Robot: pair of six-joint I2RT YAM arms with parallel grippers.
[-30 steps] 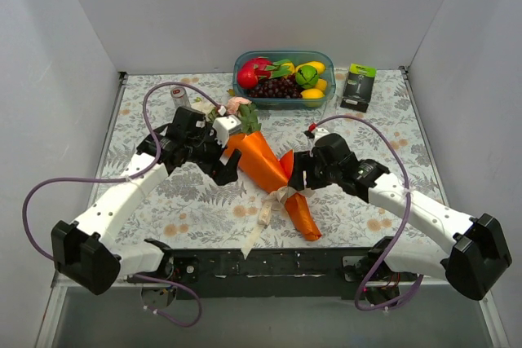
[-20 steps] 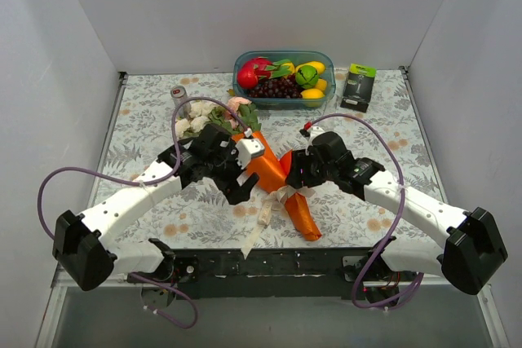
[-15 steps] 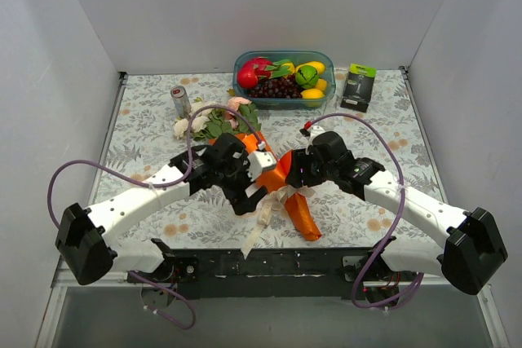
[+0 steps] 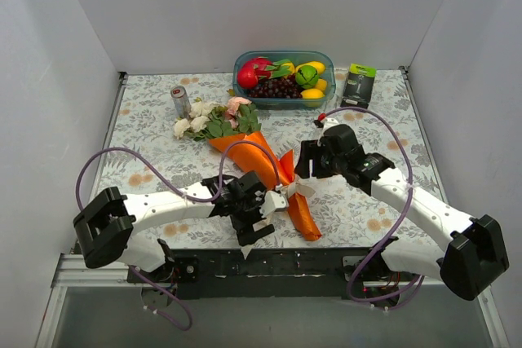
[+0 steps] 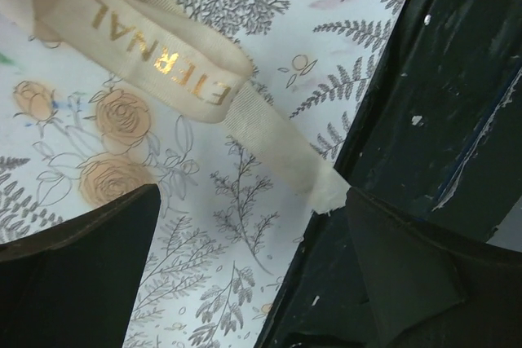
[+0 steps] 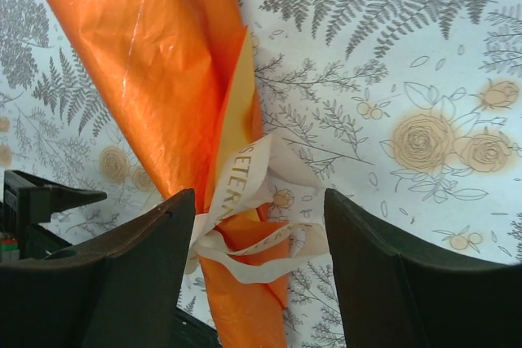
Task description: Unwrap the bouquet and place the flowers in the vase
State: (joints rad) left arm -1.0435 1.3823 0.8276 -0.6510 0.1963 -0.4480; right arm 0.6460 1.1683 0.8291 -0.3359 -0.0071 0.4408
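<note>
Top external view: within the last second the left hand (image 4: 263, 216) has swept from the flower end of the bouquet (image 4: 259, 162) down to the near edge of the desk (image 4: 139, 152), just beside the bow (image 4: 287, 193). The right hand (image 4: 298, 170) has drawn back a little above the cone. The bouquet lies mid-desk, wrapped and tied, with the flowers (image 4: 214, 122) pointing far-left near a silver can (image 4: 179, 102). The work seems to be turning to the ribbon, and nothing is undone yet. No vase can be made out.

In the left wrist view the fingers stand at their widest. The ribbon tail (image 5: 269, 132) lies between them, not pinched. The right hand's fingers are also well apart over the bow and orange paper (image 6: 155, 63), holding nothing.
</note>
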